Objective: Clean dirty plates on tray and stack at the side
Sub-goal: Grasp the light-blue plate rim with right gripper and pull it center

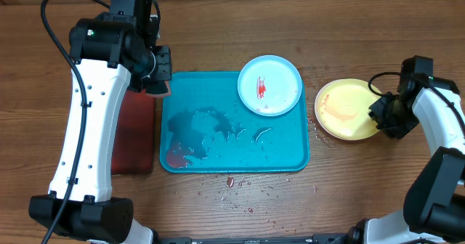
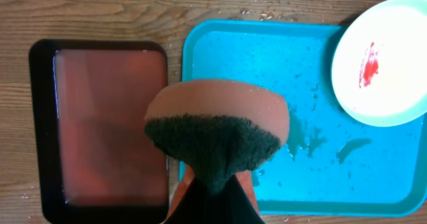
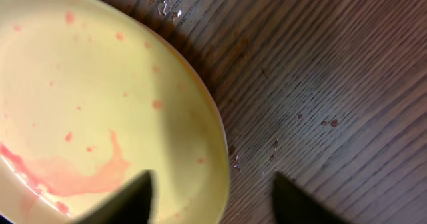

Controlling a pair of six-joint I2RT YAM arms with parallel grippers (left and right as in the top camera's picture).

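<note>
- A teal tray [image 1: 283, 146] lies in the middle of a wooden table [image 1: 218, 26], wet with puddles of water [image 1: 200, 124] that are tinged red near its front left corner.
- A white, pale blue-rimmed plate [image 1: 269, 85] sits in the tray's far right corner, with a small red smear [image 1: 261, 89] on it.
- A pale yellow plate [image 1: 345, 110] rests on the table just right of the tray, with faint pinkish streaks across it.
- The right gripper [image 3: 213, 194] is at this plate's right edge. Its fingers [image 3: 137, 201] are spread, one over the plate and one over the table, with the rim between them.
- The left gripper [image 2: 213, 191] pinches an orange sponge [image 2: 217, 111] with a dark green scouring face, above the tray's left edge.
- A black tray with a red inside [image 2: 43, 117] sits just left of the teal one.
- Small reddish droplets [image 1: 232, 180] dot the table in front of the tray.
</note>
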